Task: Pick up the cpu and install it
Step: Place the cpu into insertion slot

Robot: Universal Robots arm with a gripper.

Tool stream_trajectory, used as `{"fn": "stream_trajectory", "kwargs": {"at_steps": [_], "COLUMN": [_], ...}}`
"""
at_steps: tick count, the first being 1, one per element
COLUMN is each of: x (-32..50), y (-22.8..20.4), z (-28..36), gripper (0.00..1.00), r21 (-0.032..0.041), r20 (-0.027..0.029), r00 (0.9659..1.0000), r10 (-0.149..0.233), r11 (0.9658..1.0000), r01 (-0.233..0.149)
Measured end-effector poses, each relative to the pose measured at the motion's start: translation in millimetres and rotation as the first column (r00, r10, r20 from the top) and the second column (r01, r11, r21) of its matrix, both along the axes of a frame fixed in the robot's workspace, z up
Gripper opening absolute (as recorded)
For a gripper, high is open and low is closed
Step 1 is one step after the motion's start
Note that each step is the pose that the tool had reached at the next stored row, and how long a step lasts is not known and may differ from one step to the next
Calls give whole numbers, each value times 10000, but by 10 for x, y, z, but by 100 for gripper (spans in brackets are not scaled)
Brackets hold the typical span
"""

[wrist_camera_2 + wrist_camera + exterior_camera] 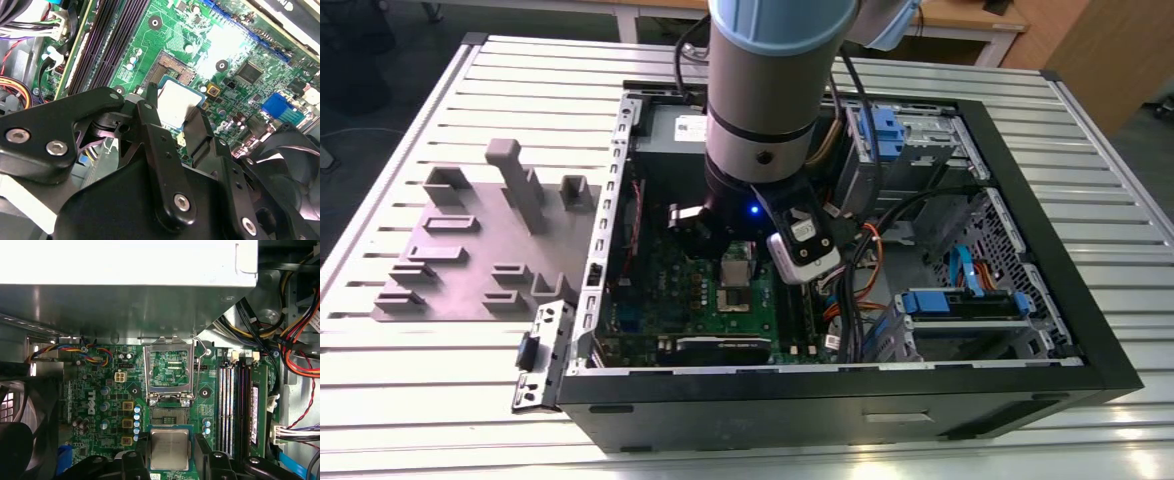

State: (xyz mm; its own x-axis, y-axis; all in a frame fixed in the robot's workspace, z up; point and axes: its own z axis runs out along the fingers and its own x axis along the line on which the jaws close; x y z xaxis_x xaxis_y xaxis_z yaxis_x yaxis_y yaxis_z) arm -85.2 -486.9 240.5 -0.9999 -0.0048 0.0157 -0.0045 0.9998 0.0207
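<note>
The fingers (202,452) are partly open, at two opposite edges of the cpu (170,449). It hangs over the green motherboard (100,390), just beside the open socket (167,415). The socket's metal frame (169,371) stands tipped up beyond it. Memory slots (232,405) flank one side, a black fan (15,440) the other, and cables (300,355) crowd the case (787,410). Grey plastic blocks (480,250) sit near the tabletop (454,400) edge at the exterior view's left. White lettering marks the board.

Ribbed aluminium table (440,400), glare along near edge; wooden cabinet (1101,50) behind; dark floor (367,140) at exterior view's left.
</note>
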Motion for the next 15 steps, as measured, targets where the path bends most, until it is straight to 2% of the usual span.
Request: {"fn": "stream_trajectory", "kwargs": {"at_steps": [9, 15], "x": [0, 14], "y": [0, -24], "z": [-4, -67], "gripper": [45, 45], "r21": [1, 0], "r20": [1, -4], "r00": [10000, 10000], "r10": [0, -68], "r11": [10000, 10000], "r01": [0, 68]}}
